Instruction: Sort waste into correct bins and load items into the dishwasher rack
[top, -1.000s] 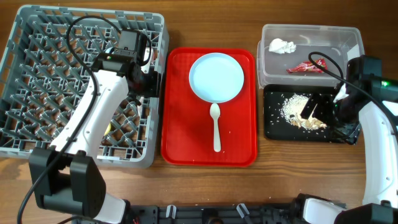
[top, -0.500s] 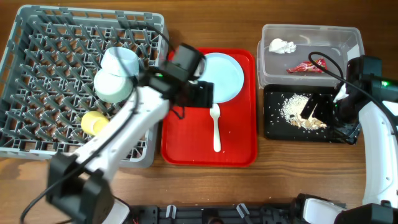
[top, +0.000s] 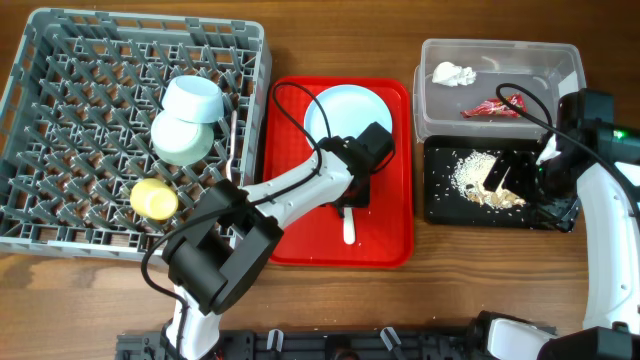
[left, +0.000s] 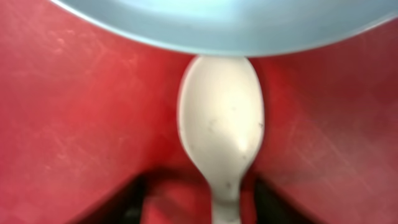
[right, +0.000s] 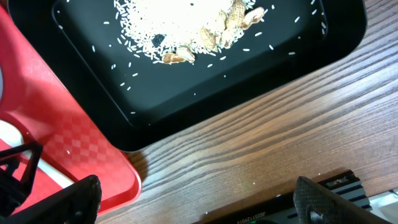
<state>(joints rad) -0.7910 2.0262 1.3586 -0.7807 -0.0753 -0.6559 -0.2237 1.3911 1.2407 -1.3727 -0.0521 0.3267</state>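
The white spoon (top: 347, 228) lies on the red serving tray (top: 290, 200), just below the pale blue plate (top: 348, 115). My left gripper (top: 353, 192) is open, low over the spoon's neck. In the left wrist view its fingers (left: 202, 205) straddle the spoon (left: 221, 124), with the plate's rim (left: 224, 25) above. The grey rack (top: 60, 150) holds the blue bowl (top: 193, 98), green bowl (top: 180, 138) and yellow cup (top: 153, 198). The clear tub (top: 540, 60) holds the tissue (top: 453, 73) and red wrapper (top: 497, 106). My right gripper (top: 510, 175) is open over the black tray (top: 445, 205) with food scraps (top: 470, 178).
In the right wrist view the open fingers (right: 199, 205) frame bare wooden table (right: 249, 149) below the black tray (right: 186, 93), with a corner of the red tray (right: 74, 149) at left. A thin white utensil (top: 233, 125) stands at the rack's right edge.
My left arm has swung right from the rack to the red tray and come down over the spoon. The bowls and cup now show in the rack. The right arm has not moved.
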